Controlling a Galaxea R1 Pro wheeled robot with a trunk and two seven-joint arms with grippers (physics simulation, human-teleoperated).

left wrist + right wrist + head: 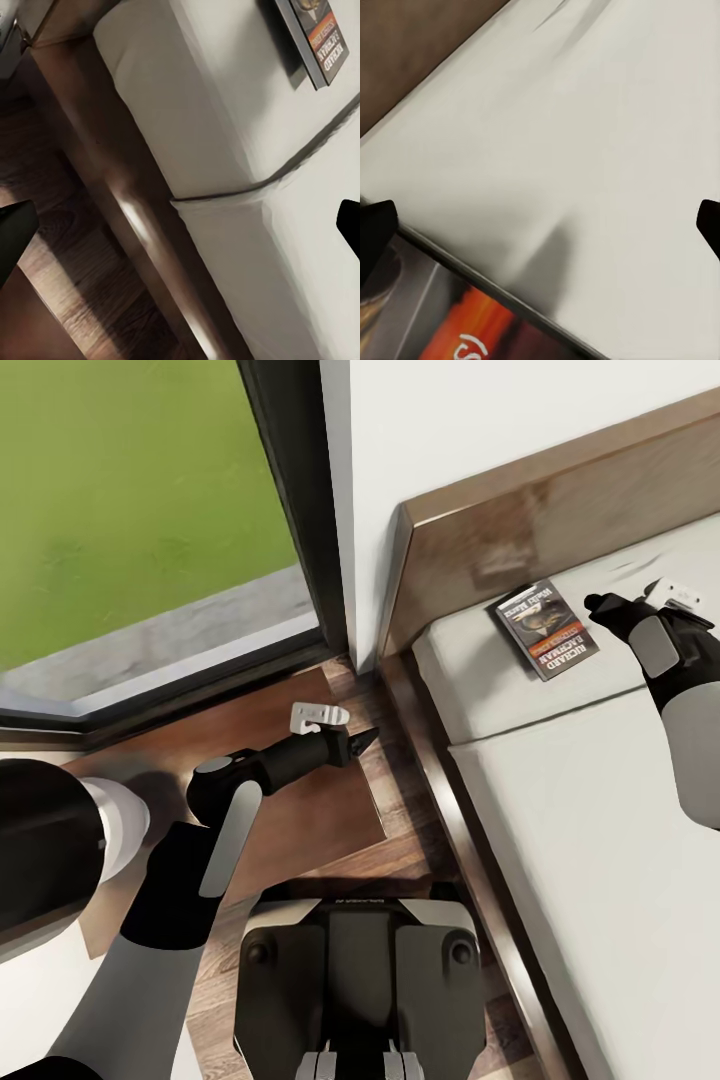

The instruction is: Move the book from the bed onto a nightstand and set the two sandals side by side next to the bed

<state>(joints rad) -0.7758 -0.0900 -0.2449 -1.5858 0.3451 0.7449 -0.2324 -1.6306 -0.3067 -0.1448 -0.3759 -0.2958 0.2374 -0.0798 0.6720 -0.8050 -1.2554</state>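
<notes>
One thin book (546,628) lies flat on the bed (560,800) by the headboard; your right tool (598,603) hovers beside it, spread wide, empty. It looks light and stiff: pinch an edge.

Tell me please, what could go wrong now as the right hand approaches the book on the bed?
1. The book lies flat on the soft mattress; the open right hand may push it instead of gripping it.
2. It lies near the headboard, so the hand could knock into the wood.
3. The nightstand top is partly under the left hand, narrowing the drop spot.
</notes>
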